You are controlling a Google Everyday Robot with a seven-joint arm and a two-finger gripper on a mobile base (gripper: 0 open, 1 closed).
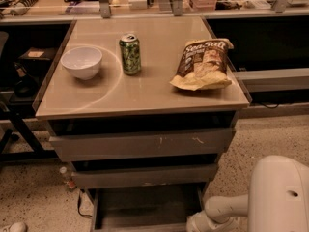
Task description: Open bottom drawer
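The bottom drawer (145, 208) is the lowest of three grey fronts in the cabinet. It stands pulled out and shows its dark box interior; its front panel lies at the lower edge of the view. My gripper (195, 224) is at the drawer's right front corner, at the bottom edge of the view, on the end of my white arm (227, 209). Most of the gripper is cut off by the edge. The top drawer (145, 144) with pale scratch marks and the middle drawer (145, 175) are pushed in.
On the cabinet top (145, 95) stand a white bowl (82, 62), a green can (130, 53) and a chip bag (203, 64). My white arm housing (280, 197) fills the lower right. A cable and small bottle (67, 178) lie on the floor at the left.
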